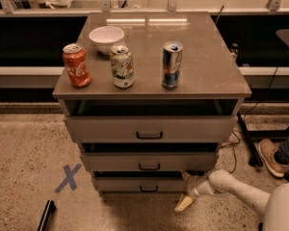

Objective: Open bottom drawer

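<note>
Slim grey-taupe bottom drawer [120, 184] with small black bar handle [149, 188], white robot arm [236, 189] low at right, two-finger gripper [185, 190] at the drawer's right end, tan fingers [184, 204] spread apart, grasping nothing.

Surface [207, 57]: red cola can [77, 72] at left, green-white can [122, 66] beside it, blue-silver can [172, 65] apart to the right, white bowl [106, 36] behind. Speckled floor: blue tape X [68, 178], black stick [46, 215], brown shoe [269, 157] at right. Claw [187, 190] low at the cabinet's right front, fingers spread.
</note>
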Tool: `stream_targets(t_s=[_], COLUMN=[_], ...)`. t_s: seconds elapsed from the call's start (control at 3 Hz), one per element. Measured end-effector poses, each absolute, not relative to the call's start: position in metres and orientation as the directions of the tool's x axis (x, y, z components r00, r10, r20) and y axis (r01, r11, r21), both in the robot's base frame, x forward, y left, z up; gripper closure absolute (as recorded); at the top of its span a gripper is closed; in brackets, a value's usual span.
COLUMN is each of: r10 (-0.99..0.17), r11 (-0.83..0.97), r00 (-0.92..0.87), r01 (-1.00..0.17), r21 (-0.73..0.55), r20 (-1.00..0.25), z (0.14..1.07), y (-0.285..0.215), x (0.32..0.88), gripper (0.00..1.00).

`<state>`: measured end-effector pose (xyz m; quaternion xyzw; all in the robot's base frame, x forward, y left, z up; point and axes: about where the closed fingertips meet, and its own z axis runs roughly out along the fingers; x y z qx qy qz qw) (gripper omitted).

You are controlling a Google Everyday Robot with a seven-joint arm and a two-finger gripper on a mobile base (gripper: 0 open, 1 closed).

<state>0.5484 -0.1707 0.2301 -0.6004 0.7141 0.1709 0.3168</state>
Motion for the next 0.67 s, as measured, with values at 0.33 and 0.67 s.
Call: stream_targets(t_s=[0.33, 0.67], r10=[-0.757, -0.757], r11=[0.214, 0.228], r00=[-0.077, -0.095], r01=[-0.967, -0.966], r21=[-0.135, -0.124], r20=[-0.649, -0.647], z=[0.213, 0.199], y=[-0.169, -0.172], x=[0.56, 0.559], gripper=[0.19, 0.42])
